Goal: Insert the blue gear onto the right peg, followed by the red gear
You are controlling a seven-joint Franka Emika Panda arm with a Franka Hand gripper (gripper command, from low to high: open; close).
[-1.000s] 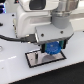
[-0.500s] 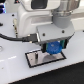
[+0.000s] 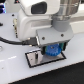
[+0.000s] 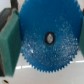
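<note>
The blue gear (image 4: 47, 36) fills the wrist view, a toothed bright-blue disc with a dark centre hole. My gripper (image 3: 51, 48) is shut on the blue gear (image 3: 53, 49), holding it low over the grey, black-bordered plate (image 3: 36, 59) toward the exterior view's right. A green finger pad (image 4: 10, 42) presses on the gear's rim. The right peg is hidden under the gear and gripper. The red gear is out of view.
The white robot arm and wrist housing (image 3: 37, 20) fill the upper exterior view. A black cable (image 3: 12, 40) runs along the exterior view's left. The plate lies on a white table (image 3: 20, 72).
</note>
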